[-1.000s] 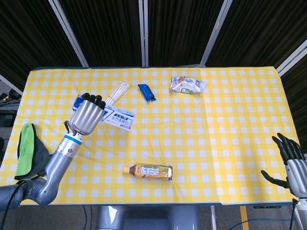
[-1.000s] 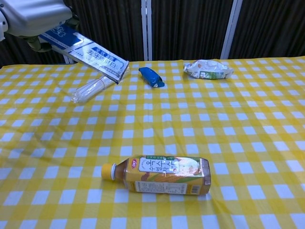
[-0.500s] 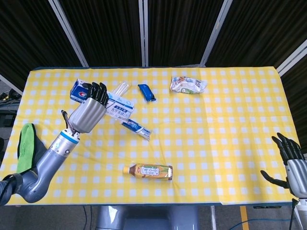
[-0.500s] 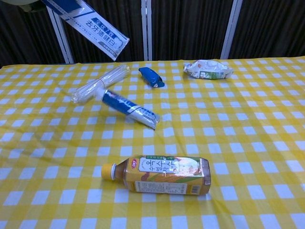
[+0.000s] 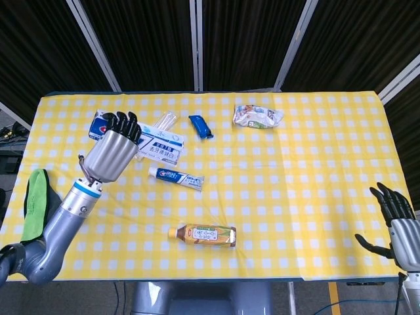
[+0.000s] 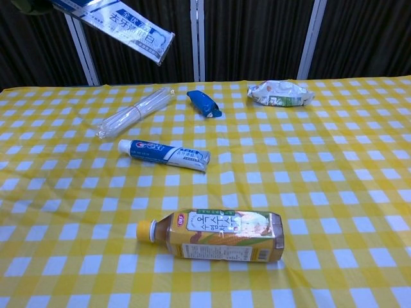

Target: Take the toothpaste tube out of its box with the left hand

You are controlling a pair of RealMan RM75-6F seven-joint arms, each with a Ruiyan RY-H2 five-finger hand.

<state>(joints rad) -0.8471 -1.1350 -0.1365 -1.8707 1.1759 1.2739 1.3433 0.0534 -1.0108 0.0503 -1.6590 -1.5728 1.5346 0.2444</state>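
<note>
My left hand (image 5: 113, 149) grips the white and blue toothpaste box (image 5: 152, 143) and holds it up above the table, its open end tilted down to the right. In the chest view the box (image 6: 125, 25) shows at the top left, but the hand itself is cut off. The toothpaste tube (image 5: 176, 177) lies flat on the yellow checked cloth below the box, cap to the left; the tube (image 6: 166, 153) touches nothing. My right hand (image 5: 395, 216) hangs open at the table's right front corner.
A drink bottle (image 5: 203, 234) lies near the front edge. A clear bundle of straws (image 6: 135, 113) lies behind the tube. A blue packet (image 5: 201, 126) and a white snack bag (image 5: 256, 116) sit at the back. A green cloth (image 5: 36, 202) lies on the table at the left.
The tube slid out of the box, dropped on the cloth and settled flat. My left hand lifted the box higher and a little to the left.
</note>
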